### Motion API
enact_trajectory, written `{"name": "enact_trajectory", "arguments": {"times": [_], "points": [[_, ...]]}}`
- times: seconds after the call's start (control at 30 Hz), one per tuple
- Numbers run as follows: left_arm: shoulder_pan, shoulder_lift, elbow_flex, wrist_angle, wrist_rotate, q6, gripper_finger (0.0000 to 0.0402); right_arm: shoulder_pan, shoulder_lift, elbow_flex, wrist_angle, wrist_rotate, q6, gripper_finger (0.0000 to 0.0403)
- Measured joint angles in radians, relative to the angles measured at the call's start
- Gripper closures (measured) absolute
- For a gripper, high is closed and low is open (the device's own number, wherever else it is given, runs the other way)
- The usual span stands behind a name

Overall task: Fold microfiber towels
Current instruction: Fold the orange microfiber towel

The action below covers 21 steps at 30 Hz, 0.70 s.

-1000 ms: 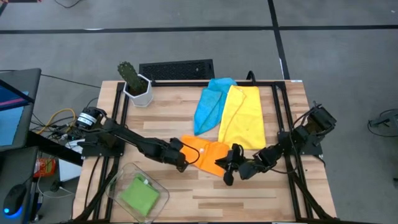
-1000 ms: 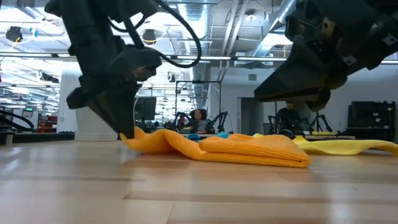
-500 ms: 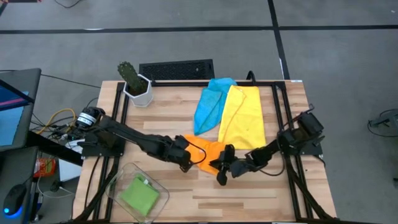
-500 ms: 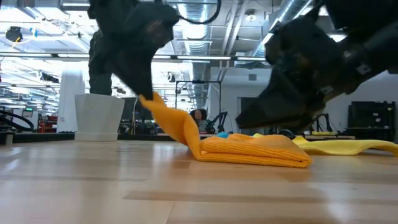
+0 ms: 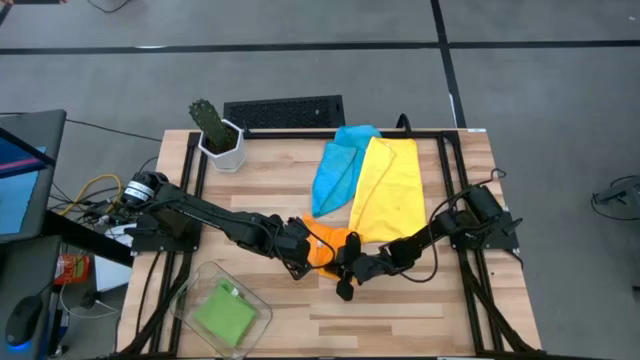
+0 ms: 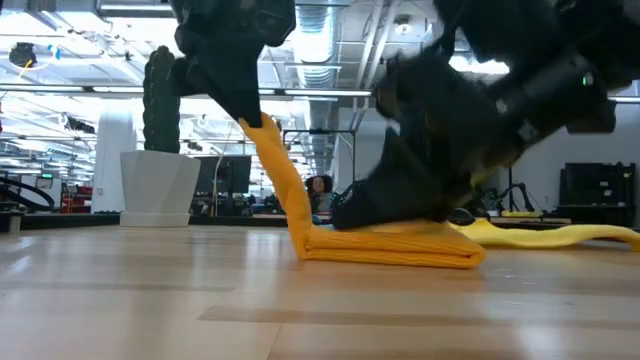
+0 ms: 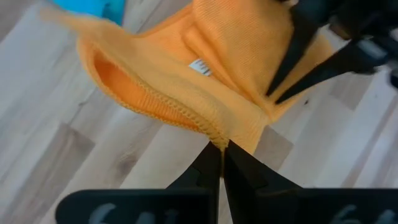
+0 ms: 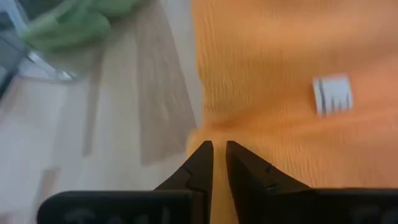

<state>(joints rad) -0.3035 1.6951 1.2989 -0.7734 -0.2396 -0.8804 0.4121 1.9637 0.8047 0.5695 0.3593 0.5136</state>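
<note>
The orange towel lies near the table's middle front, folded flat, with its left part drawn up. My left gripper is shut on that raised part and stands above the towel's left end. My right gripper, fingers nearly together, lies low on the flat part. The light blue towel and the yellow towel lie spread side by side at the far middle. The green towel sits folded in a clear tub at the near left. My left gripper pinches the orange towel's stitched edge between its two fingertips, coming from above and slanting down. The held part is lifted and rises steeply from the folded part, which stays on the table. One layer or several, I cannot tell. My right gripper lies with its nearly shut fingers on top of the folded orange towel, close to its near edge, reaching in low from the table's right. The towel under it lies flat on the wood. No cloth shows gripped between the fingers.
A cactus in a white pot stands at the far left corner, with a dark keyboard behind the table's far edge. The clear tub takes the near left corner. Bare wood lies along the front right.
My left gripper has risen and gone a little toward the table's right, drawing the orange towel's left part up off the wood into a steep sheet; the folded part has stayed put. My right gripper has gone toward the table's left and down onto the towel.
</note>
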Motion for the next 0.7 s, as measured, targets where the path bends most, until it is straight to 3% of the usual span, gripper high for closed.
{"name": "enact_trajectory", "arguments": {"times": [0.2,0.33,0.7], "points": [[0.0,-0.001,0.014,-0.056,0.001,0.031,0.0401,-0.005,-0.085,0.0,0.023,0.077,-0.099,0.0333],[0.0,-0.001,0.014,-0.055,0.0,0.032,0.0401,-0.04,-0.086,0.0,0.02,0.064,-0.107,0.0333],[0.002,0.0,0.014,-0.038,-0.004,0.027,0.0401,-0.067,0.06,0.096,0.048,-0.035,-0.141,0.0333]]}}
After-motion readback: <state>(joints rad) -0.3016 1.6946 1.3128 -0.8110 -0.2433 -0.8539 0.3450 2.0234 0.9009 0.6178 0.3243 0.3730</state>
